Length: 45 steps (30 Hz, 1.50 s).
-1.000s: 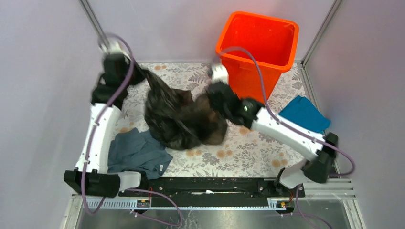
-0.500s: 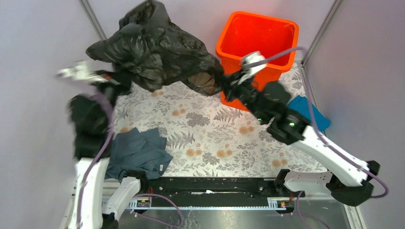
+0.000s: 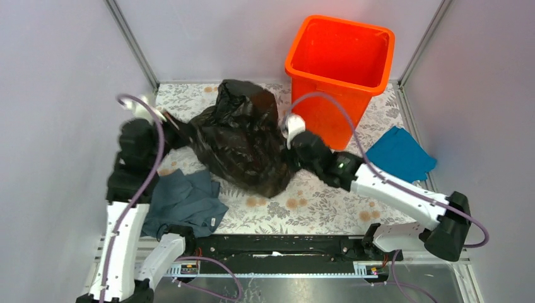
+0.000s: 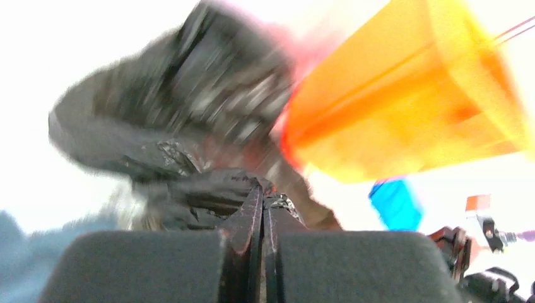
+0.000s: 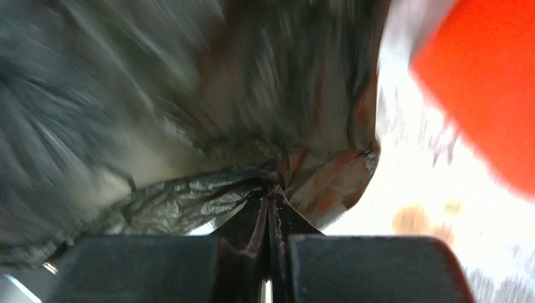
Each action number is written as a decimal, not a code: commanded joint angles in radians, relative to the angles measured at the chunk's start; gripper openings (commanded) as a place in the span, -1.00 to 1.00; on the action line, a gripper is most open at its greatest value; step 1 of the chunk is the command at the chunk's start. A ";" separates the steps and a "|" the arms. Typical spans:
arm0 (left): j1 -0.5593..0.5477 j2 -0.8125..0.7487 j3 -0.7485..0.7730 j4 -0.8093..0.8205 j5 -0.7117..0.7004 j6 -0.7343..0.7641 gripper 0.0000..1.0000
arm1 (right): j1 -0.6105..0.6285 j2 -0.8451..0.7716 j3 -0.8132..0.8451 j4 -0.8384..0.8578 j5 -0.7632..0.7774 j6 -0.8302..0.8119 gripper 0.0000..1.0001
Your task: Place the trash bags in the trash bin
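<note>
The black, crinkly trash bag (image 3: pixel 243 136) hangs puffed up over the flowered mat, just left of the orange trash bin (image 3: pixel 340 57). My left gripper (image 3: pixel 171 122) is shut on the bag's left edge, and my right gripper (image 3: pixel 291 136) is shut on its right edge next to the bin's front wall. In the left wrist view a fold of film sits pinched at the closed left gripper (image 4: pixel 262 189), with the bag (image 4: pixel 189 107) and bin (image 4: pixel 404 107) blurred behind. The right wrist view shows stretched brownish film (image 5: pixel 158 95) gathered into the closed right gripper (image 5: pixel 272 189), and the bin (image 5: pixel 486 76) at the upper right.
A grey-blue cloth (image 3: pixel 180 202) lies crumpled at the front left, under the left arm. A bright blue cloth (image 3: pixel 397 151) lies at the right, beside the bin's base. Enclosure walls and posts stand close on both sides and behind.
Half a second ago both arms held the bag high and spread out at the back left. Now they have swung down, and the bag has swung down with them, still held over the mat, billowed with air.
</note>
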 commanded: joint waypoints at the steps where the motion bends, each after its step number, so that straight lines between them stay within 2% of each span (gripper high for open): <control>1: 0.000 0.090 0.419 0.112 0.007 -0.012 -1.00 | -0.004 -0.015 0.456 0.017 0.077 -0.141 -1.00; 3: 0.000 0.094 0.548 0.124 -0.007 0.001 -1.00 | -0.005 -0.024 0.558 0.002 0.037 -0.147 -1.00; 5: 0.000 0.048 0.566 0.150 -0.054 0.005 -1.00 | -0.005 -0.084 0.531 0.059 -0.004 -0.128 -1.00; 9: 0.000 -0.101 0.378 0.093 -0.163 -0.006 -1.00 | -0.006 -0.237 0.259 0.199 0.008 -0.072 -0.95; 11: 0.000 -0.142 0.293 -0.021 -0.206 -0.009 -1.00 | -0.005 -0.263 0.150 0.175 0.075 -0.046 -0.95; 13: 0.000 -0.162 0.284 -0.119 -0.244 0.027 -1.00 | -0.005 -0.248 0.111 0.100 0.144 -0.040 -1.00; 17: 0.000 -0.133 0.533 -0.221 -0.401 0.123 -1.00 | -0.005 -0.229 0.146 0.010 0.285 -0.080 -1.00; 19: -0.003 -0.082 0.679 -0.220 -0.389 0.152 -1.00 | -0.005 -0.235 0.200 -0.004 0.335 -0.113 -0.97; 21: -0.004 -0.014 0.800 -0.200 -0.286 0.153 -1.00 | -0.006 -0.242 0.265 -0.015 0.331 -0.137 -0.98; 23: -0.005 0.046 0.852 -0.126 -0.102 0.118 -1.00 | -0.005 -0.256 0.305 -0.008 0.284 -0.138 -0.98; 26: -0.003 0.082 0.791 0.071 0.221 -0.001 -1.00 | -0.005 -0.291 0.274 0.037 0.208 -0.113 -0.95; 27: -0.003 0.086 0.714 0.177 0.388 -0.076 -1.00 | -0.006 -0.303 0.227 0.050 0.199 -0.094 -0.95; 30: -0.003 0.108 0.495 0.609 0.678 -0.392 -1.00 | -0.006 -0.349 0.064 0.130 0.202 -0.014 -0.94; 31: -0.003 0.116 0.416 0.787 0.733 -0.497 -1.00 | -0.005 -0.361 0.041 0.126 0.203 0.025 -0.97; 32: -0.003 0.123 0.360 0.907 0.748 -0.573 -1.00 | -0.005 -0.369 0.030 0.120 0.197 0.060 -0.99; 33: -0.003 0.133 0.333 0.958 0.747 -0.596 -1.00 | -0.005 -0.385 0.023 0.123 0.177 0.083 -1.00; 35: -0.006 0.155 0.308 0.963 0.719 -0.599 -1.00 | -0.006 -0.435 -0.005 0.175 0.125 0.088 -0.94; 38: -0.027 0.193 0.253 1.062 0.671 -0.657 -1.00 | -0.005 -0.477 -0.051 0.295 0.079 0.031 -0.74; 42: -0.117 0.279 0.251 1.109 0.640 -0.693 -1.00 | -0.005 -0.432 -0.046 0.434 0.057 -0.007 -0.74; 45: -0.217 0.355 0.261 1.106 0.628 -0.674 -1.00 | -0.005 -0.361 -0.023 0.570 -0.068 0.019 -0.75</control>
